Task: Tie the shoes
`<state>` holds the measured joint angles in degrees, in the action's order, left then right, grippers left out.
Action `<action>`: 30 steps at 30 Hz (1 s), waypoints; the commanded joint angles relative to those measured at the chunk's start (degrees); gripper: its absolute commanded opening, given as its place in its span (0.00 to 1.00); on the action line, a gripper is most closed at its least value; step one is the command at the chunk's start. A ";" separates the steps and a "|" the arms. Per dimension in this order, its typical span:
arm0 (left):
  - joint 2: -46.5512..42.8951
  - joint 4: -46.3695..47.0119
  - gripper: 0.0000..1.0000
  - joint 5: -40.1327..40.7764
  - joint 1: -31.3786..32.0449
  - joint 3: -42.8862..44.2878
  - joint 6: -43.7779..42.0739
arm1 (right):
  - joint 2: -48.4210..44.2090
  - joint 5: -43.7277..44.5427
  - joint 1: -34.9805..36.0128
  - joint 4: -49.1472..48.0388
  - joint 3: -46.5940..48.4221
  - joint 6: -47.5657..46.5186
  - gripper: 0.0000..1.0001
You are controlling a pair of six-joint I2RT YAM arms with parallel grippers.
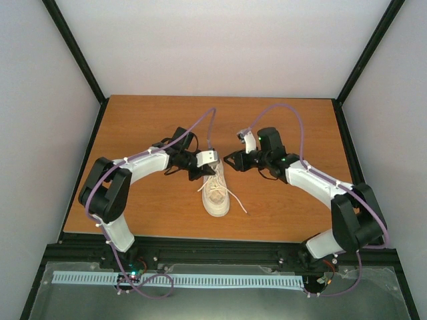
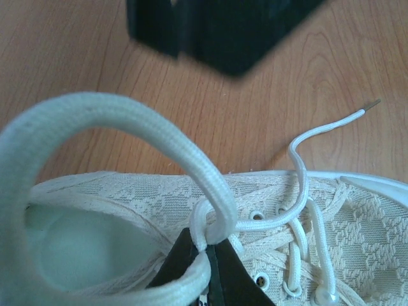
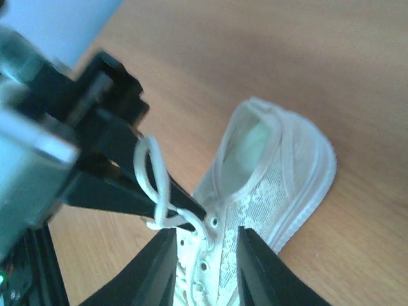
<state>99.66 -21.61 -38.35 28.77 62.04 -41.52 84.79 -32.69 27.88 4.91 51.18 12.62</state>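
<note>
Woven lace loop [image 2: 159, 127] pinched in left hand [image 2: 205, 255], lacy cream sneaker [image 2: 357, 223]

Cream lace-patterned cloth sneaker [image 1: 216, 193], woven matt white laces [image 2: 95, 107], smooth pale sole [image 3: 312, 191]; smooth wood-grain table [image 1: 280, 200]

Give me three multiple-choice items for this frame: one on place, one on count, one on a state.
1. Where does the free lace end lie? A on the table beside the shoe; B under the sole; C over an arm.
2. How many shoes? A one; B two; C three.
3. The left gripper is: A open; B shut on the lace loop; C out of view.
Key: 1 A, its tip rests on wood; 2 A, one shoe shows; 3 B, it pinches the loop's base.
</note>
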 commanded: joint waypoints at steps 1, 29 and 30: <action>0.59 0.74 0.01 -0.31 -0.12 1.78 0.65 | 6.62 -8.47 0.34 0.13 0.06 -4.58 0.23; -2.96 11.51 0.01 7.10 -0.21 -3.46 8.10 | 6.99 -12.51 -0.62 -1.33 -0.56 -9.31 0.35; -3.24 11.74 0.01 6.92 -0.20 -3.76 8.04 | 7.44 -12.47 -1.44 -1.54 -0.14 -8.79 0.32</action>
<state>99.00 -13.28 -31.57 28.77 58.70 -34.02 94.48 -45.47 29.43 1.98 50.50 5.45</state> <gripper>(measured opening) 0.036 0.348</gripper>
